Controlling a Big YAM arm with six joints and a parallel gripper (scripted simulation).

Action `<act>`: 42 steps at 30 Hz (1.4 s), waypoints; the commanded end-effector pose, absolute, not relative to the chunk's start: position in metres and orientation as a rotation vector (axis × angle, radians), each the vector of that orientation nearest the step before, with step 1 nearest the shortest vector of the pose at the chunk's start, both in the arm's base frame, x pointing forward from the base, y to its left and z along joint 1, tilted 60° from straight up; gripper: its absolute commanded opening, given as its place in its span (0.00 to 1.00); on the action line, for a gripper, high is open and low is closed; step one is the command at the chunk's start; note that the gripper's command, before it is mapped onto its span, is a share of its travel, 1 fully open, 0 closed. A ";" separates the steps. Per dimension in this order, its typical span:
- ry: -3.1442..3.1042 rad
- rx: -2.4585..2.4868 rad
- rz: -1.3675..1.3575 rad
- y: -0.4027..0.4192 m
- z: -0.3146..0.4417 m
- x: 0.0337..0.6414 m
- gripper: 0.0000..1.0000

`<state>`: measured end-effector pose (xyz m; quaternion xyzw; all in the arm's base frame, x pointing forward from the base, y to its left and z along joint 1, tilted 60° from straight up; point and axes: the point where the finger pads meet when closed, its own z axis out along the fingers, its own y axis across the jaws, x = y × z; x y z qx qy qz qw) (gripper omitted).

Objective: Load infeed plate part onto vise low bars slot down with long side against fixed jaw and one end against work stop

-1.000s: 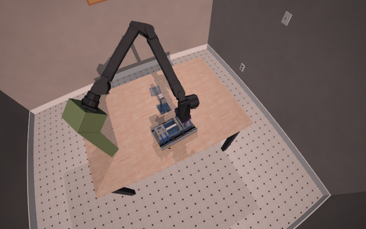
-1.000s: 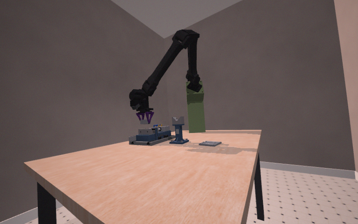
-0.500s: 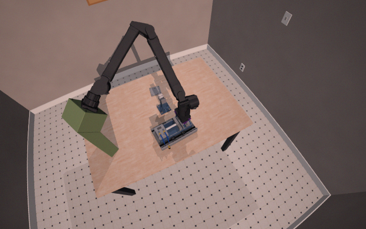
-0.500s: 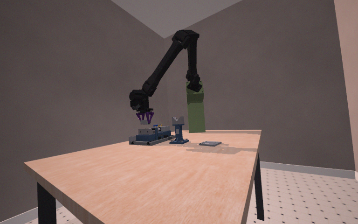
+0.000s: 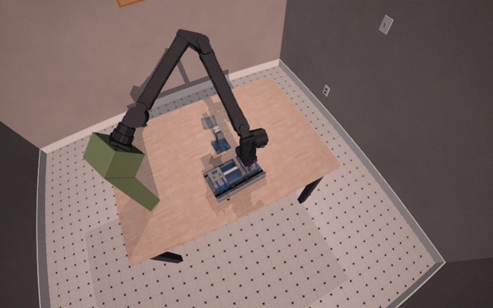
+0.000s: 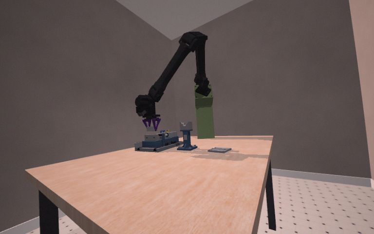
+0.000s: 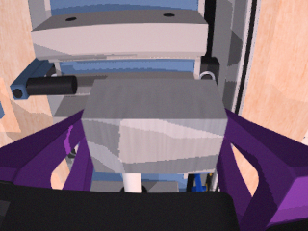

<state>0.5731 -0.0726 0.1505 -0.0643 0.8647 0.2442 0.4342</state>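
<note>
My gripper [image 7: 154, 115] [image 6: 150, 124] [image 5: 247, 165], with purple fingers, is shut on the part [image 7: 154, 122] [image 6: 150, 128], a grey block held by its two ends. It hangs a little above the blue and grey vise [image 6: 157, 141] [image 5: 232, 178]. In the wrist view a grey jaw [image 7: 120, 38] lies beyond the block, and the dark work stop rod [image 7: 50, 86] sticks in from the left. A white rod [image 7: 131, 183] shows under the block's near edge. The block's underside and the low bars are hidden.
The V-block [image 6: 186, 126] [image 5: 217, 130] stands on its blue post just beside the vise. The empty infeed plate [image 6: 219, 149] [image 5: 208, 122] lies flat further along the table. The arm's green base pedestal [image 5: 112, 160] stands at the table's edge.
</note>
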 end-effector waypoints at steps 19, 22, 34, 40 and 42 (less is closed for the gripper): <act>2.139 -0.171 0.612 -0.058 0.150 0.590 0.00; 2.127 -0.177 0.606 -0.057 0.158 0.588 0.00; 2.134 -0.173 0.610 -0.057 0.151 0.592 0.00; 2.137 -0.172 0.612 -0.057 0.150 0.591 0.00; 2.137 -0.172 0.612 -0.057 0.150 0.591 0.00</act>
